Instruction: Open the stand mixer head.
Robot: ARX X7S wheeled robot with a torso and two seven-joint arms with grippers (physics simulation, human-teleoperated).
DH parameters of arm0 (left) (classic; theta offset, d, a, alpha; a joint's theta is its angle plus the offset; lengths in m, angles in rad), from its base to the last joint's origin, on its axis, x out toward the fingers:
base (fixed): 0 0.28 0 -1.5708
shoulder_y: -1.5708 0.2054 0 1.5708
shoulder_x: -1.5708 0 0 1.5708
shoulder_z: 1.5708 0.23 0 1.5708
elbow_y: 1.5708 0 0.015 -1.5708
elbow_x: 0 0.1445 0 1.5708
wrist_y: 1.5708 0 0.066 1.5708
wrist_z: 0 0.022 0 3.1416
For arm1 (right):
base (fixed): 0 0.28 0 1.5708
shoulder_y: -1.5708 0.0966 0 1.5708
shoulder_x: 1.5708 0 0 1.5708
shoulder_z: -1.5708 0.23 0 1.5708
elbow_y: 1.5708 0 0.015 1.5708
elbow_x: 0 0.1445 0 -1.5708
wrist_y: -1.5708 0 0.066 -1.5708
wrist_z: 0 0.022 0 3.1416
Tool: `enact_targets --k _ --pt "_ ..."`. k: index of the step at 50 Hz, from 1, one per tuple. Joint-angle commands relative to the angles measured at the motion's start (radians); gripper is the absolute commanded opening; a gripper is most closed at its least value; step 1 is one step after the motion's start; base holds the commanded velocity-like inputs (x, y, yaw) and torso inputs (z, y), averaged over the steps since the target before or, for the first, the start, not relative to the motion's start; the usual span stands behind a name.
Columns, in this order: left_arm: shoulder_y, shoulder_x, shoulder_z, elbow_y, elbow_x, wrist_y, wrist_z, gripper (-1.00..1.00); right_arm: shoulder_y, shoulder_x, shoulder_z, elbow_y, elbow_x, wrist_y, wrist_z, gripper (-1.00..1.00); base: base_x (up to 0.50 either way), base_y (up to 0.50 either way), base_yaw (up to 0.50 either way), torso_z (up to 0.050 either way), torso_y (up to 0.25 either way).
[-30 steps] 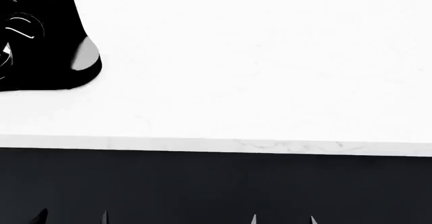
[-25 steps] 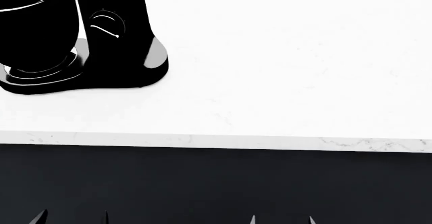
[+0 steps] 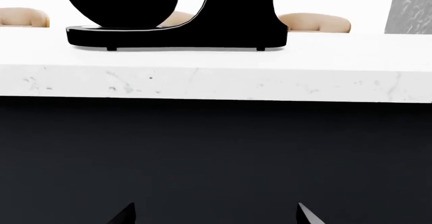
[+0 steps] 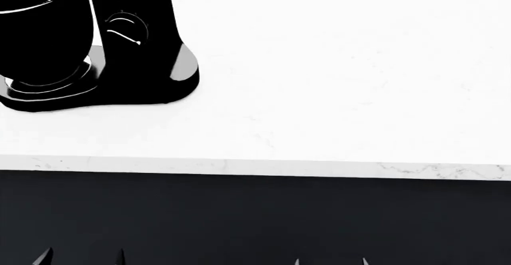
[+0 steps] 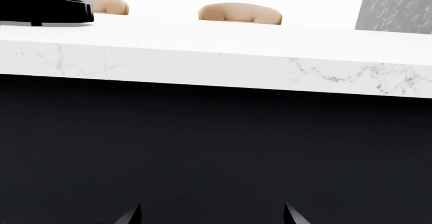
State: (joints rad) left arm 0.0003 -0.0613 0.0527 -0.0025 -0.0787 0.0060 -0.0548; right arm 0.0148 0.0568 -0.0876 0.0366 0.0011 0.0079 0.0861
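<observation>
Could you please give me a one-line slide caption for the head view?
Black stand mixer at the white counter's far left, bowl seated; both claws low, fingertips barely visible.

**No readable text anywhere**

No words, brand names, numbers or signs can be read in any of the three views. The black mixer point(image 4: 96, 49) carries a round dial point(image 4: 125, 27) on its column, but the marks around it are only thin white glints, too small and blurred to make out as letters or figures. The white marble counter point(image 4: 335, 85) shows nothing but faint grey veining, and its dark front panel point(image 3: 216, 153) is plain, with no label or sticker
</observation>
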Motion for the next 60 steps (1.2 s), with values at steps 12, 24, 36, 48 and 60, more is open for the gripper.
enact_targets --k 12,24,36,48,60 --pt "-0.020 0.015 -0.009 -0.019 0.002 0.022 -0.005 1.00 -0.005 -0.006 0.002 -0.003 -0.029 0.008 -0.004 1.00 0.00 0.00 0.00 0.000 0.000" --pt "-0.017 -0.006 0.015 -0.014 -0.015 0.018 -0.027 1.00 -0.004 0.012 -0.024 -0.002 -0.028 0.009 0.024 1.00 0.00 0.03 0.00 0.000 0.000" --pt "-0.017 -0.070 0.004 0.535 -0.082 -0.406 -0.100 1.00 0.045 0.020 -0.015 -0.477 0.037 0.460 0.047 1.00 0.00 0.03 0.00 0.000 0.000" --pt "-0.323 -0.106 -0.024 0.816 -0.213 -0.935 -0.133 1.00 0.284 0.021 0.061 -0.883 0.134 1.028 0.088 1.00 0.00 0.00 0.00 0.000 0.000" --pt "-0.593 -0.115 -0.086 0.844 -0.292 -1.215 -0.144 1.00 0.446 0.040 0.096 -0.844 0.169 1.129 0.089 1.00 0.00 0.00 0.00 0.000 0.000"
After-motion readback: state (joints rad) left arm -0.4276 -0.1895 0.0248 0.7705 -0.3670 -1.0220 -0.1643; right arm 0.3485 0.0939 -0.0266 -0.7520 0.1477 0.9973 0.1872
